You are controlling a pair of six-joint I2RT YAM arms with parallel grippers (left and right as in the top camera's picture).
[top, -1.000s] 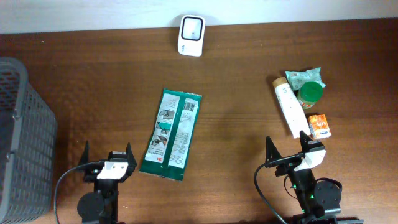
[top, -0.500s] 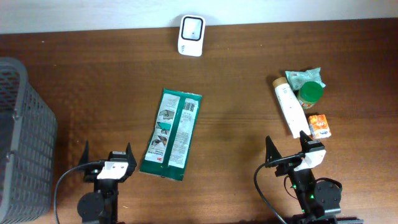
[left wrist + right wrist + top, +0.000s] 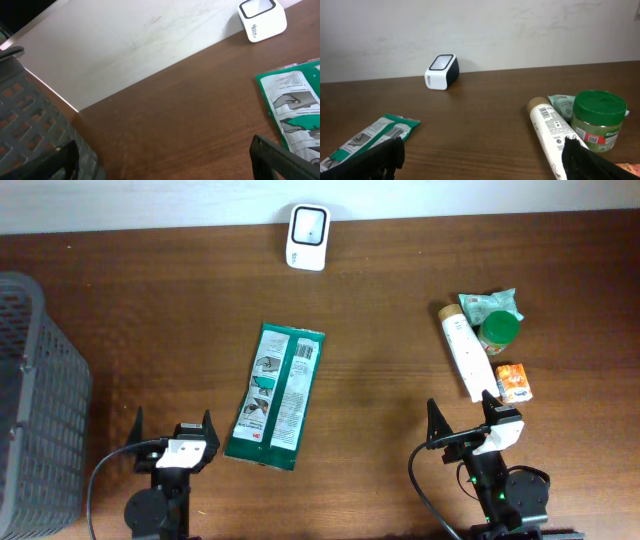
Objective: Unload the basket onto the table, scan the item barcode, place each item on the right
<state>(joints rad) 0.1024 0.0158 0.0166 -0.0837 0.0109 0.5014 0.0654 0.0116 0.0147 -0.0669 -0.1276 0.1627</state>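
A flat green packet (image 3: 275,395) lies face up at mid-table, also seen in the left wrist view (image 3: 295,100) and right wrist view (image 3: 370,137). The white barcode scanner (image 3: 307,224) stands at the far edge by the wall (image 3: 261,19) (image 3: 441,71). My left gripper (image 3: 172,420) rests near the front edge, just left of the packet's lower end, open and empty (image 3: 162,170). My right gripper (image 3: 460,412) is open and empty at the front right (image 3: 482,165). Its right finger sits close to the lower end of a white tube (image 3: 465,355).
A grey mesh basket (image 3: 35,400) stands at the left edge, close to my left finger (image 3: 50,160). At the right, beside the tube (image 3: 552,132), are a green-lidded jar (image 3: 499,332) (image 3: 597,120), a green pouch (image 3: 487,304) and a small orange box (image 3: 513,382).
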